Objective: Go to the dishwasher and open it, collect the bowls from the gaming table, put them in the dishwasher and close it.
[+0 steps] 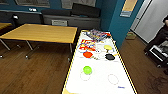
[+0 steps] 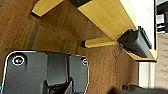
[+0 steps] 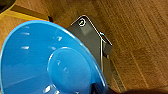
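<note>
Gaming desk [image 1: 100, 75] ahead, white top; green bowl [image 1: 87, 70] mid-left, yellow [image 1: 108, 47], black [image 1: 110, 57], red [image 1: 87, 54] bowls farther. Wood floor [image 1: 37, 72], teal walls [image 1: 116, 20]. Blue bowl [image 3: 45, 62] at right pincer; grip unclear. Left pincer unclear.

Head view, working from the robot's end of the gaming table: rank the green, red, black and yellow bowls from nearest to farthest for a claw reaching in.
1. Green bowl: left of centre, nearest the robot's end.
2. Black bowl, right side, and red bowl, left side: about level, too close to call.
3. Yellow bowl: right side, farthest of the four.
</note>
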You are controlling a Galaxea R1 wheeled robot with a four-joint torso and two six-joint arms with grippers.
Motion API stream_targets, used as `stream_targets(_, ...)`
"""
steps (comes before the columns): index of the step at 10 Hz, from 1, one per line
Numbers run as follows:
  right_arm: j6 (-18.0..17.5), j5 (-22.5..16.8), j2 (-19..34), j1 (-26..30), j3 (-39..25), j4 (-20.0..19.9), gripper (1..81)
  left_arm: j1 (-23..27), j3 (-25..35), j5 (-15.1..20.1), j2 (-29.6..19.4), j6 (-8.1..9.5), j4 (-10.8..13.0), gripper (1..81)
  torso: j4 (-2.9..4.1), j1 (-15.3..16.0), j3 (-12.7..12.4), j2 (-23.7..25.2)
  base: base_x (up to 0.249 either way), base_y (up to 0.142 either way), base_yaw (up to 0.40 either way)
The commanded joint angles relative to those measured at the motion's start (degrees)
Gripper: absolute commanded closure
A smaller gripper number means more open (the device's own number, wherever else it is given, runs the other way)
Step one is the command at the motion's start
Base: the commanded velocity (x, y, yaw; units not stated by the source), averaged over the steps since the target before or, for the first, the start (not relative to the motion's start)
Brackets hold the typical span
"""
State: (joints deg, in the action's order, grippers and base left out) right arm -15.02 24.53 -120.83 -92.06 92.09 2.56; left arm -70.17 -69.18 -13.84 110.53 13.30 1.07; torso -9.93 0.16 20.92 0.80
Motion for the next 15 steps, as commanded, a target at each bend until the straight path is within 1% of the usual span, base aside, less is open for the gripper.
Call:
stream_targets(1, -0.1, -1.5, 2.0, 0.2, 1.1, 1.0, 81.1, 9.5, 10.6, 2.6, -7.7, 6.04, -1.8, 1.0, 0.00, 0.0, 0.0, 0.0, 0.000, 0.000, 0.000)
stream_targets(2, -0.1, -1.5, 1.5, 0.3, 1.6, 1.0, 81.1, 12.9, 12.2, 3.1, -8.9, 6.04, -3.9, 1.0, 0.00, 0.0, 0.0, 0.0, 0.000, 0.000, 0.000)
stream_targets(3, -0.2, -1.6, 1.2, 0.5, 1.9, 1.0, 81.1, 17.5, 13.1, 7.7, -10.1, 6.04, -6.4, 1.0, 0.00, 0.0, 0.0, 0.0, 0.000, 0.000, 0.000)
stream_targets(4, -0.1, -1.6, 1.0, 0.6, 1.9, 1.1, 81.1, 22.6, 12.5, 12.8, -10.1, 6.12, -9.1, 1.0, 0.00, 0.0, 0.0, 0.0, 0.000, 0.000, 0.000)
stream_targets(5, -0.2, -1.7, 0.7, 0.8, 2.0, 1.1, 81.1, 27.4, 10.9, 17.7, -9.4, 6.12, -10.8, 1.0, 0.00, 0.0, 0.0, 0.0, 0.000, 0.000, 0.000)
stream_targets(6, -0.1, -1.7, 0.5, 0.8, 2.0, 1.1, 81.1, 31.4, 8.4, 22.2, -8.2, 6.81, -12.2, 1.0, 0.00, 0.0, 0.0, 0.0, 0.000, 0.000, 0.000)
stream_targets(7, -0.2, -1.7, 0.3, 0.8, 2.0, 0.9, 81.1, 34.6, 6.4, 24.6, -7.0, 9.35, -12.3, 1.0, 0.00, 0.0, 0.0, 0.0, 0.000, 0.000, 0.000)
stream_targets(8, -0.2, -1.8, 0.2, 1.0, 2.0, 0.7, 81.1, 37.1, 4.9, 25.7, -6.2, 13.42, -12.3, 1.0, 0.00, 0.0, 0.0, 0.0, 0.000, 0.000, 0.000)
stream_targets(9, -0.2, -1.9, 0.2, 1.5, 2.0, 0.5, 81.1, 40.2, 4.5, 26.6, -5.8, 15.60, -12.1, 1.0, 0.00, 0.0, 0.0, 0.0, 0.000, 0.000, 0.000)
stream_targets(10, -0.2, -2.4, 0.2, 1.7, 1.9, 0.4, 81.1, 43.1, 2.5, 30.5, -4.4, 16.05, -12.2, 1.0, 0.00, 0.0, 0.0, 0.0, 0.000, 0.000, 0.000)
stream_targets(11, -0.3, -2.6, 0.2, 2.4, 1.7, 0.4, 81.1, 45.8, 0.1, 34.1, -2.0, 17.62, -12.1, 1.0, 0.00, 0.0, 0.0, 0.0, 0.000, 0.000, 0.000)
stream_targets(12, -0.3, -2.6, 0.1, 2.6, 1.6, 0.3, 81.1, 47.5, -2.0, 35.1, -0.5, 18.43, -11.9, 1.0, 0.00, 0.0, 0.0, 0.0, 0.000, 0.000, 0.000)
stream_targets(13, -0.3, -2.6, 0.1, 2.8, 1.6, 0.3, 81.1, 49.4, -3.8, 36.2, 0.5, 18.43, -11.9, 1.0, 0.00, 0.0, 0.0, 0.0, 0.000, 0.000, 0.000)
stream_targets(14, -0.4, -2.6, 0.1, 3.0, 1.6, 0.3, 81.1, 50.5, -5.4, 36.2, 0.8, 18.52, -12.2, 1.0, 0.00, 0.0, 0.0, 0.0, 0.000, 0.000, 0.000)
stream_targets(15, -0.5, -2.6, 0.1, 3.0, 1.6, 0.3, 81.1, 51.0, -6.8, 36.2, 0.8, 19.92, -12.5, 1.0, 0.00, 0.0, 0.0, 0.0, 0.000, 0.000, 0.000)
